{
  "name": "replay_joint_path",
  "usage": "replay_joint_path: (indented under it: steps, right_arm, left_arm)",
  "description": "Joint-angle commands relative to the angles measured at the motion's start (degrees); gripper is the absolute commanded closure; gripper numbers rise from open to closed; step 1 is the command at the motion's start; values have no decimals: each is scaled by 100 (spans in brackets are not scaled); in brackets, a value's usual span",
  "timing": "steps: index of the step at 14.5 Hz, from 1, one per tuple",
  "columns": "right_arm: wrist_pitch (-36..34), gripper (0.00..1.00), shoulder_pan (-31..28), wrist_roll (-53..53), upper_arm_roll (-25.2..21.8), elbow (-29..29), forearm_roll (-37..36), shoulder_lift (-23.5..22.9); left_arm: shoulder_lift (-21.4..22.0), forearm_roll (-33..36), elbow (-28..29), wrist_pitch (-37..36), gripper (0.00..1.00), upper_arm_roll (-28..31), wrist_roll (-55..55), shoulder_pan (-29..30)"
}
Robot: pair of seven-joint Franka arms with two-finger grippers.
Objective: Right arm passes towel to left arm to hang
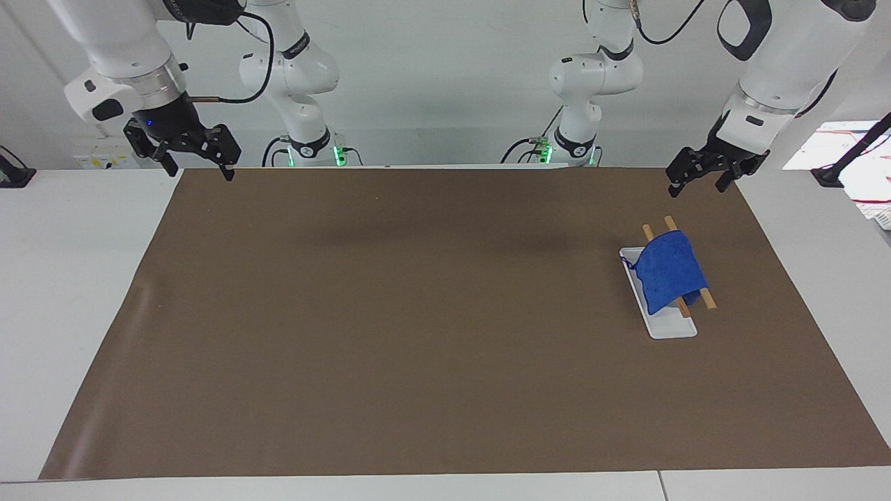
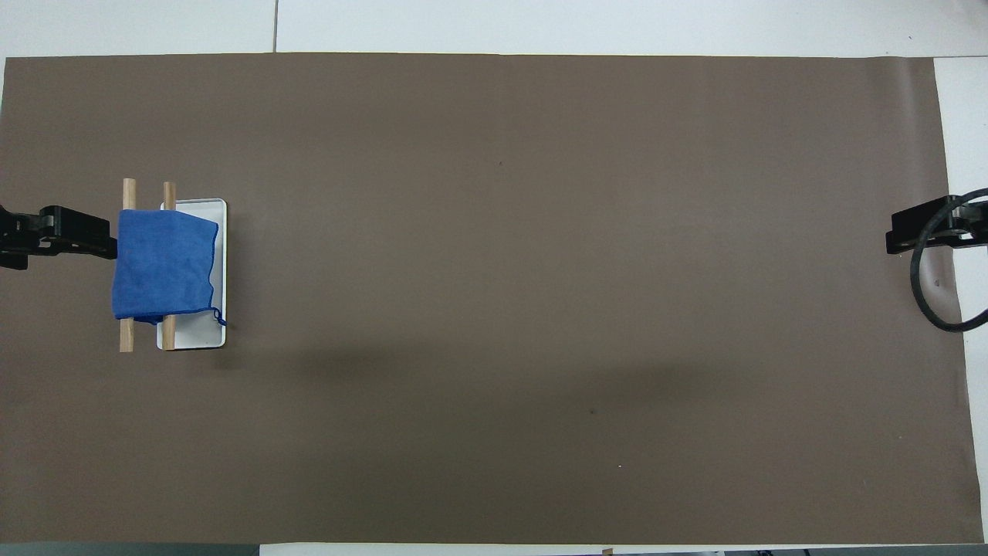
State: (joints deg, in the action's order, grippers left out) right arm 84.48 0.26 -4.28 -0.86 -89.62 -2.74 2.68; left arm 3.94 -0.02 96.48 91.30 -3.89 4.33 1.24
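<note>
The blue towel [image 1: 668, 273] hangs over two wooden rods [image 1: 708, 300] of a small rack with a white base [image 1: 674, 328], toward the left arm's end of the table. It also shows in the overhead view [image 2: 162, 266], with its thin loop hanging at one corner. My left gripper [image 1: 696, 185] is open and empty, up in the air over the mat's edge beside the rack and apart from the towel; it also shows in the overhead view [image 2: 96, 239]. My right gripper [image 1: 199, 170] is open and empty over the mat's edge at the right arm's end; it also shows in the overhead view [image 2: 899, 235].
A brown mat [image 1: 418, 313] covers most of the white table. Two slimmer white arms with green-lit bases [image 1: 310, 149] [image 1: 571, 147] stand at the robots' edge. A black cable loop [image 2: 930, 309] hangs by the right gripper.
</note>
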Motion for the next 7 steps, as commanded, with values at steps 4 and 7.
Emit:
replay_joint_path:
  steps: [4,7]
  right_arm:
    - [130,0,-70,-47,16,-170,-25,127]
    - [121,0,-70,-47,16,-170,-25,127]
  left_arm:
    - [10,46,2,-33,0,11,-108,-9]
    - [19,46,3,-7,0,11,-117,17]
